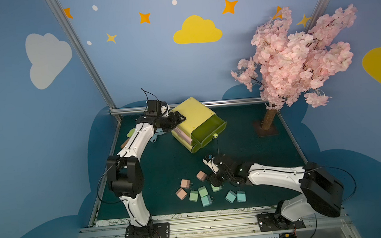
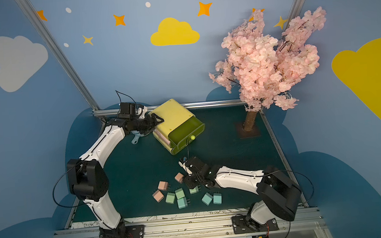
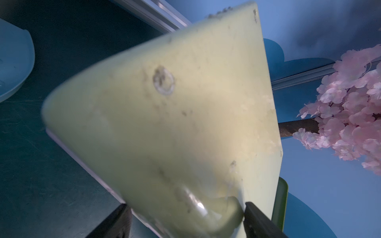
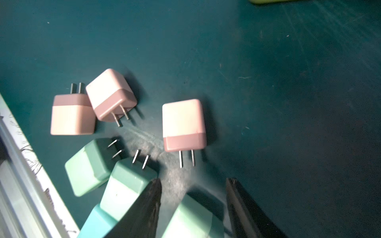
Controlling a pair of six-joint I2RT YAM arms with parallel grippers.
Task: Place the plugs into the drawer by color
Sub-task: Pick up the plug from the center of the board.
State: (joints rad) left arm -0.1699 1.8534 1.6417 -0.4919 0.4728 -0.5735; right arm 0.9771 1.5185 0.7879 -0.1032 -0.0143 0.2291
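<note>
The plugs (image 4: 183, 123) look like smooth matt plastic with shiny metal prongs (image 4: 181, 158), the drawer (image 3: 165, 123) is scuffed glossy plastic, and the bench (image 4: 288, 103) wears a scratched matt mat.

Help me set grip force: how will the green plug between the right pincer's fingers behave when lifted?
The green plug looks like a rigid plastic cube, so it probably won't deform. Small, so likely light. Its smooth, rounded edges may let it slip or twist in the right pincer, but flat faces shouldn't roll.
</note>
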